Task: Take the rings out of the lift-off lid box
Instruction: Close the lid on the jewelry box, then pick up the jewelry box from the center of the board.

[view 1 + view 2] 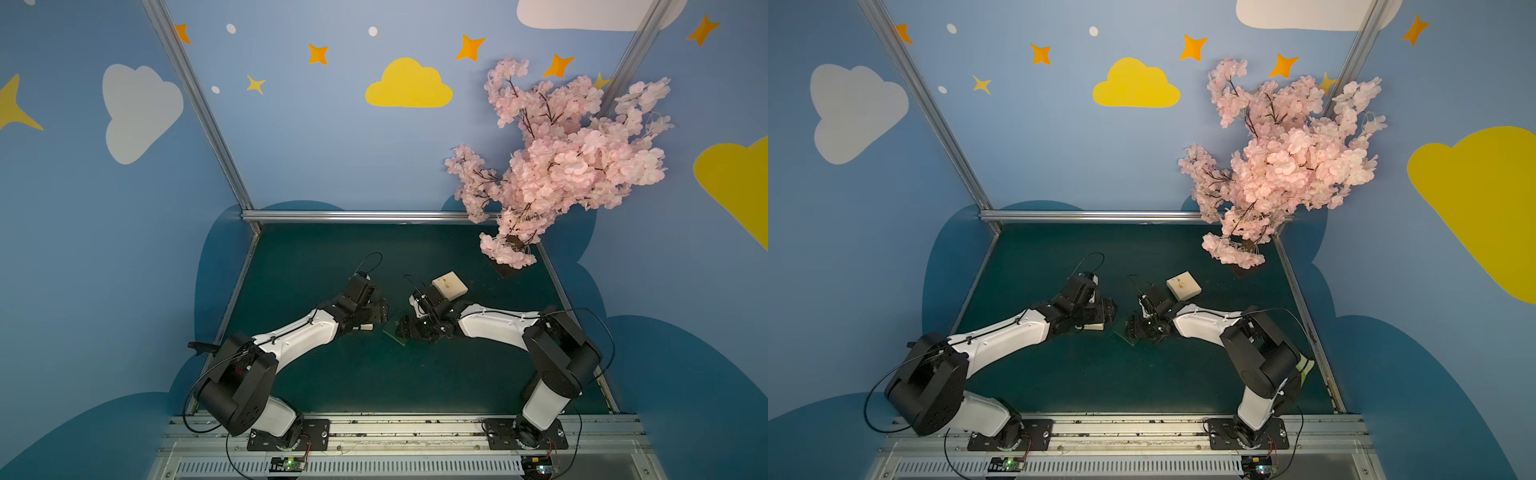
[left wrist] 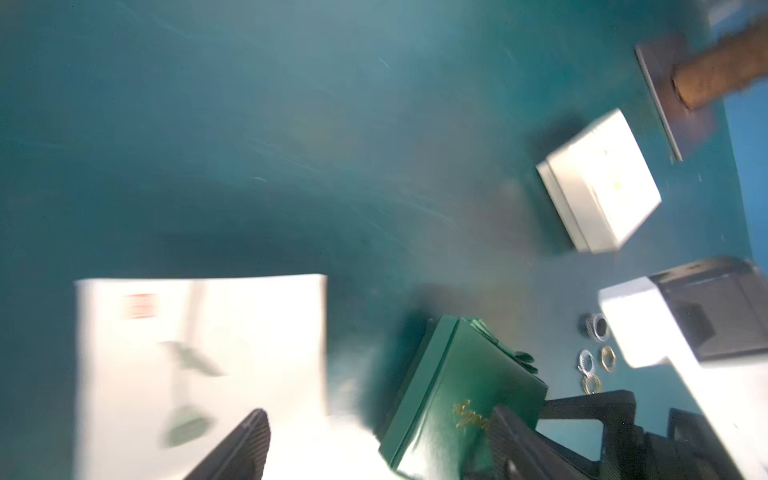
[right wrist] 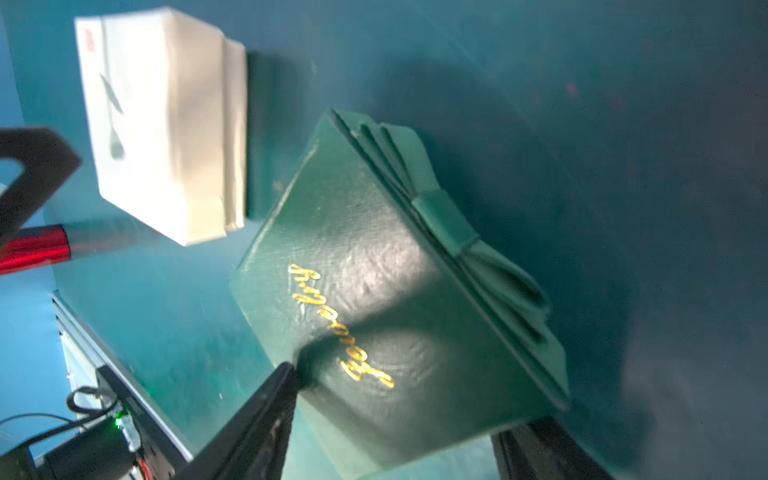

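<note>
Rings (image 2: pixel 585 360) are seen loose on the mat (image 2: pixel 249 124), just beside the green box (image 3: pixel 374 291) and the right gripper (image 3: pixel 405 401), whose jaws are spread across that box; a grip cannot be confirmed. The left gripper (image 2: pixel 379 411) is held wide at the box's other side.

You're in a robot test booth: cloud-painted walls (image 1: pixel 332 145), aluminium frame (image 1: pixel 365 215), two arms (image 1: pixel 291 336) bolted to a rail (image 1: pixel 395 428).

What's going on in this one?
The right gripper straddles the green box with gold script; whether it grips is unclear. The left gripper hangs open above the white box with the red stamp. Several rings already lie out on the mat. Another cream box sits farther back.
</note>
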{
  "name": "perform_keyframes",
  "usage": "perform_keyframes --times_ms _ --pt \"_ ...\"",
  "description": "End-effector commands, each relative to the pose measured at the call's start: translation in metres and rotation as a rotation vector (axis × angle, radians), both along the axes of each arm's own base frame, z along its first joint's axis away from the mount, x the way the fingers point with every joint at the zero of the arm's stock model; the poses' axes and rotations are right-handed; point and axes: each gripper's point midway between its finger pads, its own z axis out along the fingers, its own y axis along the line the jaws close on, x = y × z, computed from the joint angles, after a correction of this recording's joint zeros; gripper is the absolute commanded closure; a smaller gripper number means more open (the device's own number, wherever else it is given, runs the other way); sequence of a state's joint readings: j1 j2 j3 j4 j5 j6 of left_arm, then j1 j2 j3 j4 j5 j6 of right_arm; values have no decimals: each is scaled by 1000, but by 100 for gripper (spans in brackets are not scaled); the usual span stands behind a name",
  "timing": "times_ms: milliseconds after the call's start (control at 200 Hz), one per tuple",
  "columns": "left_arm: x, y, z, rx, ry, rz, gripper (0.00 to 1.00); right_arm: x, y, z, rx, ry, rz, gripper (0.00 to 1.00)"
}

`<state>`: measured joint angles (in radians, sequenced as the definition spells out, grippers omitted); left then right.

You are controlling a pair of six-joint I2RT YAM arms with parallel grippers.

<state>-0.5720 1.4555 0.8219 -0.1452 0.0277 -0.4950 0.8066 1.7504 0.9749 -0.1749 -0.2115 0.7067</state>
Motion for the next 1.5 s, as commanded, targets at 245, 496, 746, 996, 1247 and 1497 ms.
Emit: perform_keyframes --times_ms 245,496,746,996,1247,1497 --pt "-11 41 17 79 -92 113 0 21 29 19 50 -55 25 25" --pt "-24 47 47 83 -230 146 1 42 2 67 -33 -258 -7 11" --pt "-33 31 66 -14 -289 81 1 75 -77 107 -223 -402 -86 4" --pt "-36 29 75 -40 -348 51 0 122 -140 99 -271 -327 -167 3" --pt "-35 23 68 -35 -328 30 1 165 -154 82 -405 -333 -75 3" --pt "-33 25 61 -9 -322 35 0 191 -156 58 -350 -282 2 3"
